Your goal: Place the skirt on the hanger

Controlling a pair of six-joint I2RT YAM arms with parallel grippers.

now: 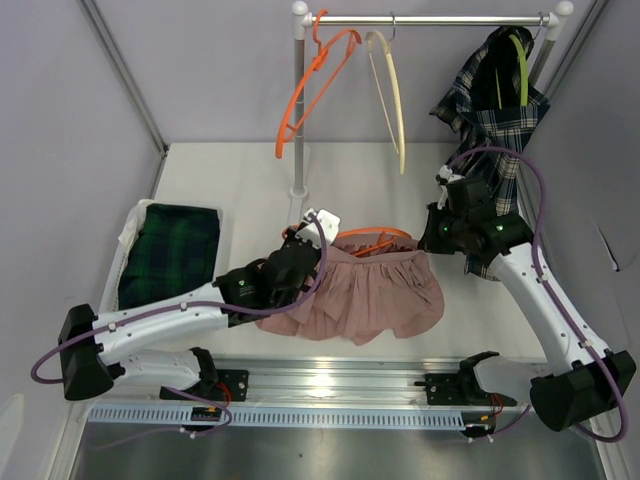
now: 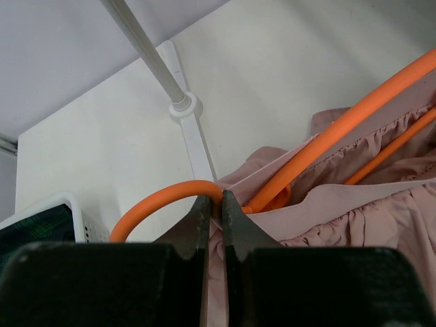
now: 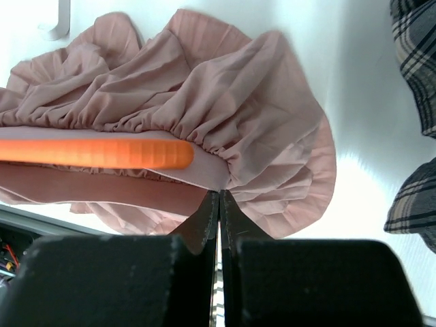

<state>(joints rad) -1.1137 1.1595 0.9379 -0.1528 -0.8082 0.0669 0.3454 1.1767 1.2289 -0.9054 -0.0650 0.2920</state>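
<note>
**Left gripper** [image 2: 215,203]: the jaws are closed to a thin slit. The orange hanger, at its hook, is pinched between them.

**Right gripper** [image 3: 219,199]: the jaws are pressed fully together. The tips are closed on the lower edge of the waistband at its right end. The hanger's rounded tip is seen just above and to the left of them, apart from the fingers.

**Pink skirt** [image 1: 375,295]: it is spread on the white table [image 1: 230,180] between the two arms, with the waist towards the far side and the hem towards the arm bases. The waistband is held by the right gripper only. The orange hanger lies along the waist opening, its arm running inside the band and its hook in the left gripper.

**Surroundings:**
- A clothes rail [image 1: 430,19] stands at the far edge.
- On the rail hang a second orange hanger [image 1: 300,103], a cream hanger [image 1: 397,100] and a dark plaid garment [image 1: 495,115] on a lime-green hanger [image 1: 522,70].
- The rail's white upright and foot [image 2: 182,107] stand just beyond the left gripper.
- A white bin [image 1: 128,232] at the left holds a folded dark green plaid garment [image 1: 172,255].
</note>
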